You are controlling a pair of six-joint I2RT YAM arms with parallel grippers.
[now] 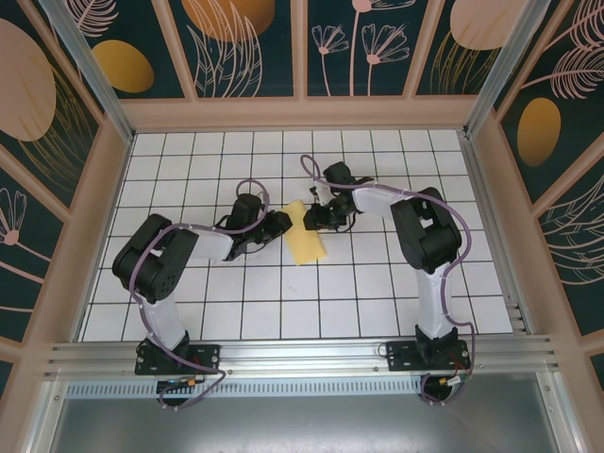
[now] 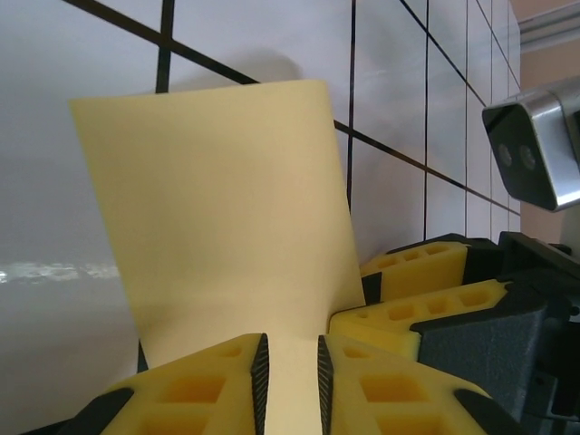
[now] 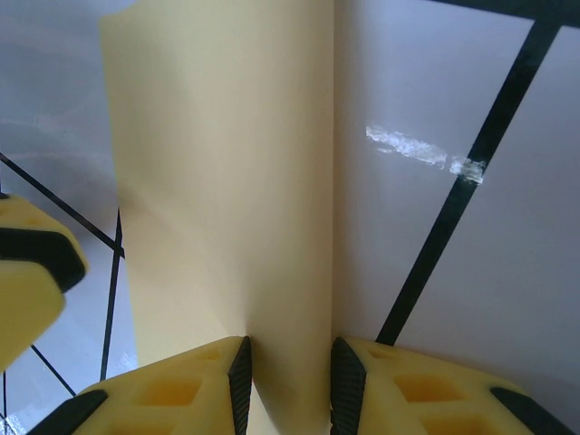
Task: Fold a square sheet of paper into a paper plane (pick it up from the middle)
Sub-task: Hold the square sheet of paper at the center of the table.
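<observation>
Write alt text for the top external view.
Two robot arms reach inward over a white gridded table, meeting at a pale-yellow sheet of paper mid-table: left claw at the sheet's left edge, right claw at its top right. Floral-patterned walls enclose the table.

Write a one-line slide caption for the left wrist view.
The left claw straddles the pale-yellow paper sheet, the right claw beside it, above the grid table.

Plain pale-yellow paper (image 1: 305, 236); white table (image 1: 377, 302), black grid; teal walls (image 1: 377, 57), floral pattern.
</observation>
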